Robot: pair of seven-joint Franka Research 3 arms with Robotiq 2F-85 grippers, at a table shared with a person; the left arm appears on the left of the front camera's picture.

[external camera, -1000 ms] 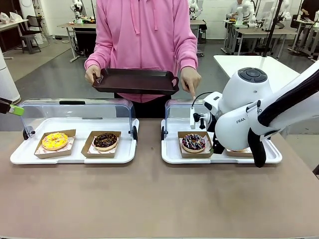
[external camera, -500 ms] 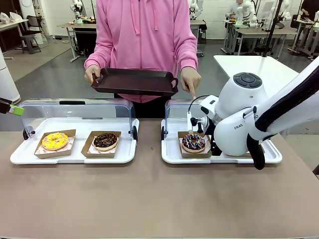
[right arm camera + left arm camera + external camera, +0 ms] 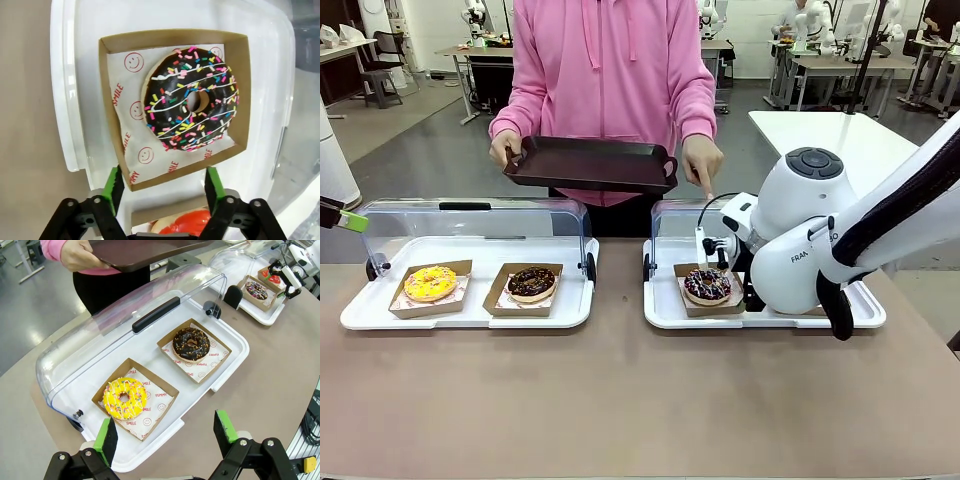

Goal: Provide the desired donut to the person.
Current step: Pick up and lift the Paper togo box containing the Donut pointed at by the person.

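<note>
Sprinkled donut [image 3: 190, 107] shared by all views: front camera looks across it, right wrist close overhead, left wrist distant.

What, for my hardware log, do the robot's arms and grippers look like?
The right arm is glossy white with rounded joints, a dark grey round cap, grey lettering, a black band and a thin black cable loop. The left gripper and right gripper are both black with bright green pads.

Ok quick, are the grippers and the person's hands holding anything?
Left gripper: open, empty.
Right gripper: open, empty, by the sprinkle donut.
Person's hands: one holds the dark tray, the other points down.
</note>
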